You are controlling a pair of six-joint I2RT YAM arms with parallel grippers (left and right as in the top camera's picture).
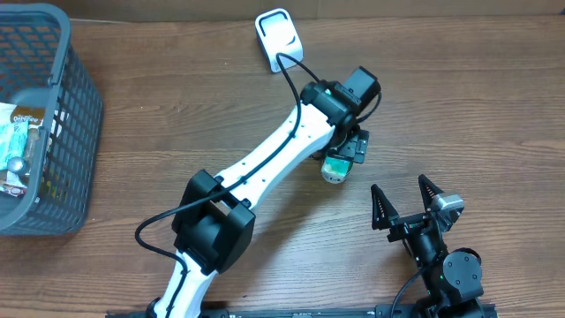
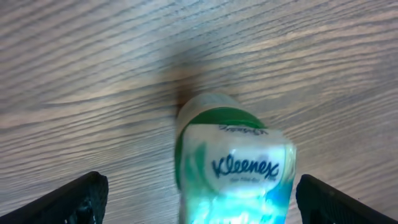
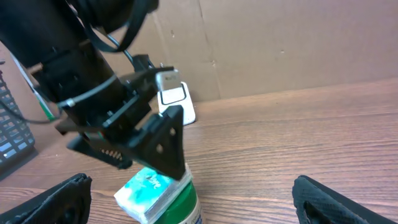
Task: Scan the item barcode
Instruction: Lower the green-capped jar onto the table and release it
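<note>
— What sits at the far left?

— A grey plastic basket [image 1: 84, 115] at the table's [image 1: 177, 97] left edge, with a few packets [image 1: 18, 146] inside it. The print on them is too small to read.

— And toward the middle?

— The white left arm [image 1: 265, 163] reaches diagonally from the near edge up toward the centre. Beyond its wrist, near the far edge, stands a small white scanner [image 1: 281, 37].

— Where is the item?

— The tissue pack [image 1: 335, 168] is on a round green object right of centre, directly under the left gripper [image 1: 351, 150]. It is green and white with a blue brand name, and from the right wrist camera it seems to lie tilted. It is well apart from the scanner.

— Is that gripper holding it?

— No. In the left wrist view its fingers [image 2: 81, 196] stand wide apart at the two lower corners, bare wood shows on either side of the pack, and neither finger touches it. The jaws are spread and empty.

— And on the right?

— The right gripper [image 1: 399, 187] hangs near the front edge, just right of the pack, its two fingers splayed wide with nothing between them.
</note>
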